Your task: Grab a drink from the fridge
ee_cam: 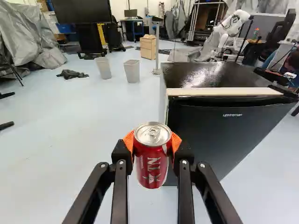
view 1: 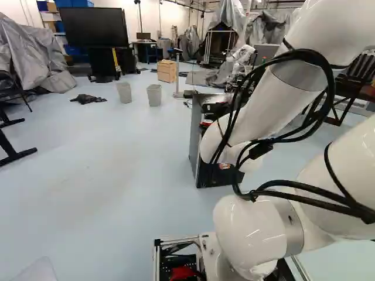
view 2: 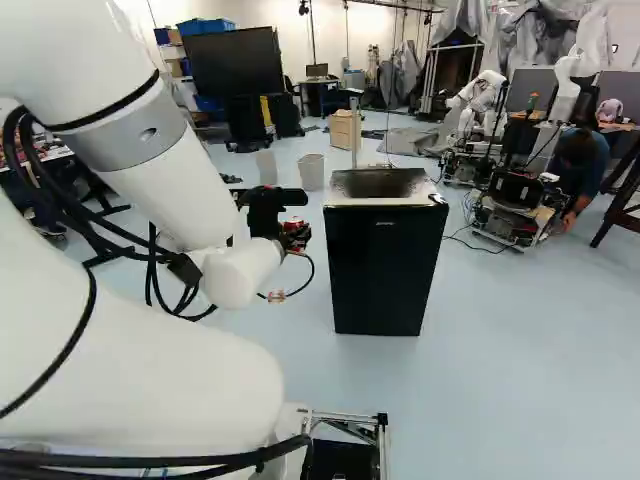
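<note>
In the right base view my gripper is left of the small black fridge, partly hidden by the arm. The wrist view shows the gripper shut on a red drink can, one orange pad on each side. The can stands upright between the fingertips, its silver lid showing. Just beyond the can and to one side is the fridge, its front door closed and its dark top bare. The left base view has the fridge largely behind my arm.
Two grey bins and a wooden drawer cabinet stand farther back on the floor. Another robot is beyond the fridge, with a person crouching beside it. A big black screen and covered equipment are at the back.
</note>
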